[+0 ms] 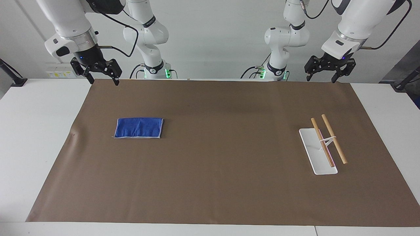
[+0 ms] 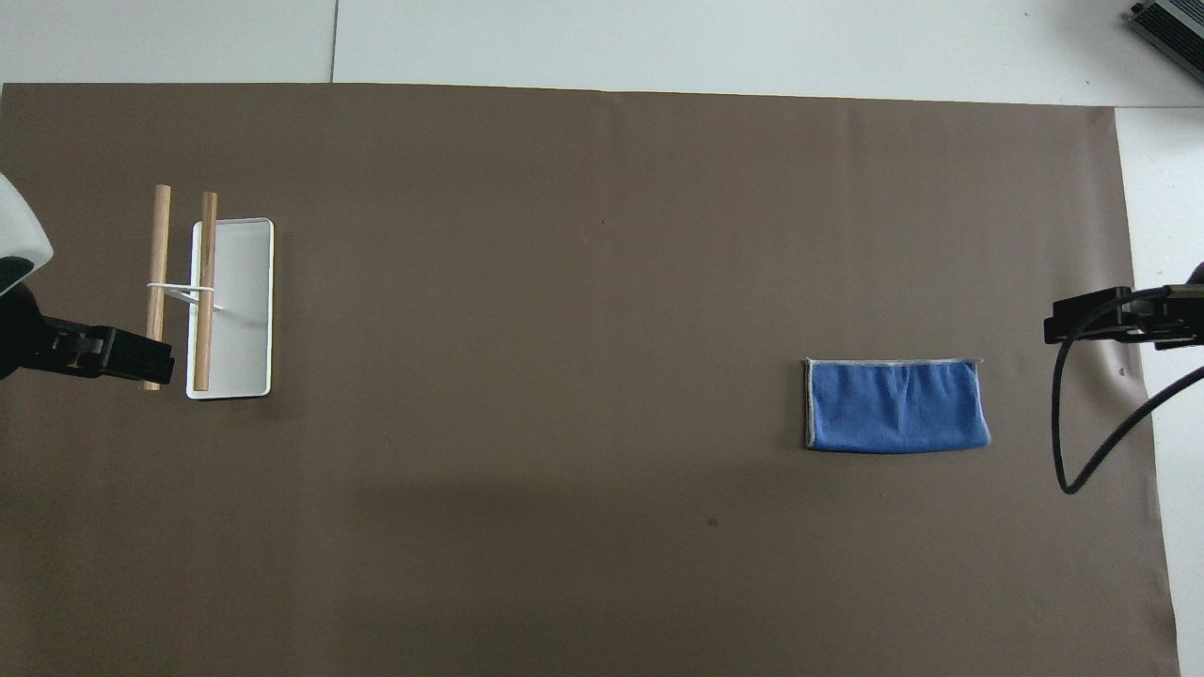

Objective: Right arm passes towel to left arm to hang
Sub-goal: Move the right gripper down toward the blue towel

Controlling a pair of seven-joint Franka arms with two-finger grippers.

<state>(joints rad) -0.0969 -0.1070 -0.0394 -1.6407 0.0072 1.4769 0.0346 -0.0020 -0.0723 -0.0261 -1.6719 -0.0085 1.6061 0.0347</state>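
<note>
A white counter [image 1: 39, 147] is carrying a wide brown mat [image 1: 223, 150] that is covering most of it. A plain white wall [image 1: 216, 36] is rising at the robots' end, evenly lit.

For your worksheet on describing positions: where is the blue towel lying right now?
The towel lies flat on the brown mat toward the right arm's end of the table, a long way from the wooden rack at the left arm's end; neither gripper touches it.

Bright, even light; faint soft shadows; both views sharp.
</note>
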